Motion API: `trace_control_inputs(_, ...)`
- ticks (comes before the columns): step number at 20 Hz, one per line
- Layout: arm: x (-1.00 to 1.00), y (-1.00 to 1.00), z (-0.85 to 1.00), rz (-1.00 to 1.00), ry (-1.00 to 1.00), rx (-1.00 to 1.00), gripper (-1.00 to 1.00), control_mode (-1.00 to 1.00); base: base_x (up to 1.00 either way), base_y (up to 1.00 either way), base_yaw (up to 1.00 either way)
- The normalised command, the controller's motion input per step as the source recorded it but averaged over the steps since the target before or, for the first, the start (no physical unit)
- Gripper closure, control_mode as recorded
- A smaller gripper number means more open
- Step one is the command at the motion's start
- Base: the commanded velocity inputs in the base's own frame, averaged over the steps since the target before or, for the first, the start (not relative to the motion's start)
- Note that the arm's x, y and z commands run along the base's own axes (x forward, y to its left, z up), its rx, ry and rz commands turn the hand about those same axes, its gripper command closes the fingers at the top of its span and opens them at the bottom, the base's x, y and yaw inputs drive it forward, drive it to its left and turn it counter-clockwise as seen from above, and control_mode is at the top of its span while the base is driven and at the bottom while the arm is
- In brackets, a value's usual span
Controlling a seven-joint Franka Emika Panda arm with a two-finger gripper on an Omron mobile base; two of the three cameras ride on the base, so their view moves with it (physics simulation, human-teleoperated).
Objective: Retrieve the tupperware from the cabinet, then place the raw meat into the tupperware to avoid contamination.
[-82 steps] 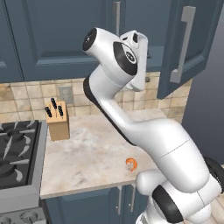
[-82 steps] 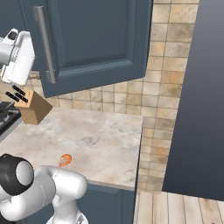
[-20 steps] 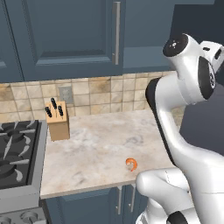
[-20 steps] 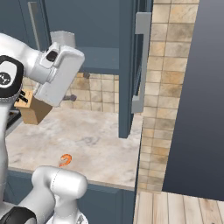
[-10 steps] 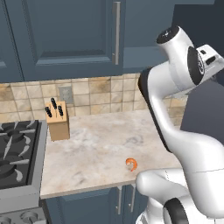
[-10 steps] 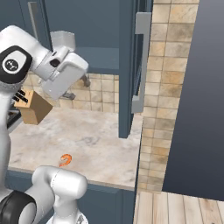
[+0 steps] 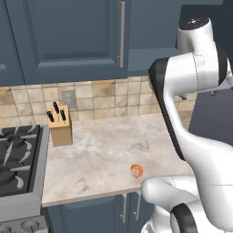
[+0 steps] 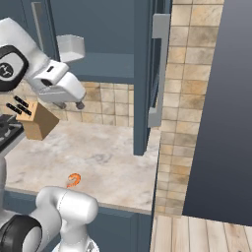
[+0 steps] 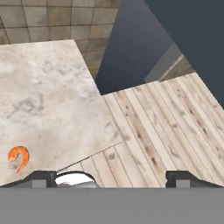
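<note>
Your pincer (image 9: 111, 178) spread wide, empty, above tabletop (image 9: 48, 100) edge; raw meat (image 9: 19, 157) on tabletop; cabinet (image 8: 147, 74) door open.

Base views flank counter (image 7: 104, 150); hand view downward.

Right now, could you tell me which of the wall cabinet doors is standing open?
The right-hand dark blue-grey door, swung out edge-on; the left one is closed flat.
</note>
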Motion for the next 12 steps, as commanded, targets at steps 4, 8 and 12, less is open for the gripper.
trace_control_inputs(4, -0.09, 0.57, 0.52, 0.0, -0.33, 0.0, -1.0, -1.0, 0.0, 0.0, 0.0)
trace_control_inputs(8, 0.0, 0.47, 0.62, 0.1, -0.27, 0.02, -1.0, -1.0, 0.0, 0.0, 0.0)
trace_control_inputs(12, 0.02, 0.44, 0.57, 0.1, -0.26, 0.11, -1.0, -1.0, 0.0, 0.0, 0.0)
